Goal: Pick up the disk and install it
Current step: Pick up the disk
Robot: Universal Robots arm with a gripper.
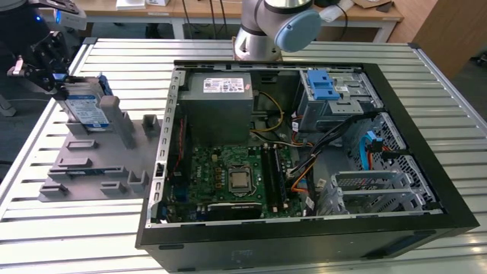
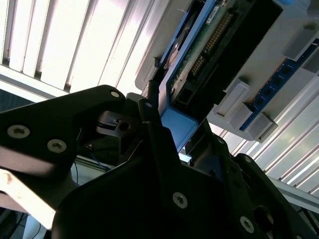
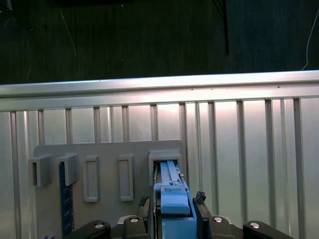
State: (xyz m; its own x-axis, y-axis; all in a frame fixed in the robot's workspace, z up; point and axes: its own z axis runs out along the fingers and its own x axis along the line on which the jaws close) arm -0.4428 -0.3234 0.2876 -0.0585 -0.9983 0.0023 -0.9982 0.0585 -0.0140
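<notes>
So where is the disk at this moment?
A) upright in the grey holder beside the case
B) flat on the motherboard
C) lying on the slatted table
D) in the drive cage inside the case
A: in the exterior view the disk stands on edge in the grey holder, outside the computer case, with the gripper at its top.

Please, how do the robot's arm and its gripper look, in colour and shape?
The arm is a round silver-grey tube whose joint carries a light blue cap. The gripper is black, built of angular plates with small silver screws.
</notes>
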